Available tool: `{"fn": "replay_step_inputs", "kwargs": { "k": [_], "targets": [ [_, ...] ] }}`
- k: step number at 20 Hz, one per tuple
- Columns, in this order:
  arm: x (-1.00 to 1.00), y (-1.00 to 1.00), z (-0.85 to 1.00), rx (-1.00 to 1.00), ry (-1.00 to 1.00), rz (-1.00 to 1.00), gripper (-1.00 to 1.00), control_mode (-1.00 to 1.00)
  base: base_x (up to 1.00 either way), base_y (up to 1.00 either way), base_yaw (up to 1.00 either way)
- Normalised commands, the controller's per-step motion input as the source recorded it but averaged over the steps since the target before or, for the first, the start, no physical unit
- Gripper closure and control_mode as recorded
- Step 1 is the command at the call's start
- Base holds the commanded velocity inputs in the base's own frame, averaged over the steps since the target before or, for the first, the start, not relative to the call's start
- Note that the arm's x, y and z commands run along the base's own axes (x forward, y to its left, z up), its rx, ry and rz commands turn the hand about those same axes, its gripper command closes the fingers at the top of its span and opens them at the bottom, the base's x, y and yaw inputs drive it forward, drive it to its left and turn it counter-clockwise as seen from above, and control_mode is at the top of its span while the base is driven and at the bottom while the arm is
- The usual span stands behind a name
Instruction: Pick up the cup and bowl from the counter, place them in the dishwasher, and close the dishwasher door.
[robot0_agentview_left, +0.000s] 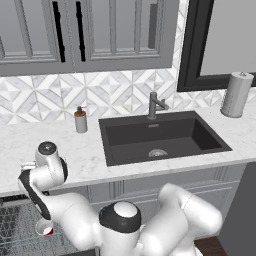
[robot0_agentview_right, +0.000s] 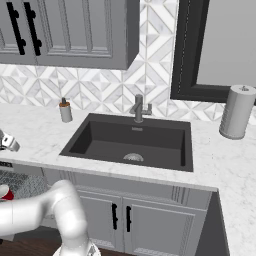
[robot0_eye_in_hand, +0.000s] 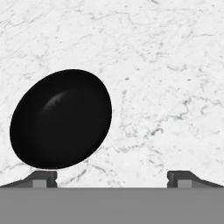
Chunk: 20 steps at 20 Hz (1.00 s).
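Observation:
The black glossy bowl (robot0_eye_in_hand: 61, 118) sits on the white marble counter (robot0_eye_in_hand: 166, 65), just beyond my left fingertip and left of the gap between the fingers. My gripper (robot0_eye_in_hand: 112, 179) is open with nothing between its jaws and points down at the counter. In the left base view my wrist (robot0_agentview_left: 47, 156) hovers over the counter's (robot0_agentview_left: 85, 155) left end. The red cup (robot0_agentview_left: 44, 229) with its whitish rim stands in the wire rack (robot0_agentview_left: 15, 225) of the open dishwasher below the counter edge; the cup (robot0_agentview_right: 4, 192) also shows at the left edge of the right base view. The dishwasher door is out of view.
A dark sink (robot0_agentview_left: 160, 137) with a faucet (robot0_agentview_left: 155, 105) is set into the counter's middle. A light grey soap dispenser (robot0_agentview_left: 80, 120) stands by the backsplash left of it. A paper towel roll (robot0_agentview_left: 236, 94) stands at the far right. Grey cupboards hang above and sit below.

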Motion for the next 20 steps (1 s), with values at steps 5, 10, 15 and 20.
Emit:
{"fn": "replay_step_inputs", "kwargs": {
  "k": [5, 10, 15, 20],
  "targets": [
    [0.29, 0.04, -0.25, 0.0, 0.0, 0.0, -1.0, -1.0, 0.0, 0.0, 0.0],
    [0.18, 0.0, -0.13, 0.0, 0.0, 0.0, -1.0, -1.0, 0.0, 0.0, 0.0],
    [0.02, 0.0, 0.06, 0.0, 0.0, 0.0, -1.0, -1.0, 0.0, 0.0, 0.0],
    [0.0, -0.09, 0.26, 0.0, 0.0, 0.0, -1.0, -1.0, 0.0, 0.0, 0.0]
  ]
}}
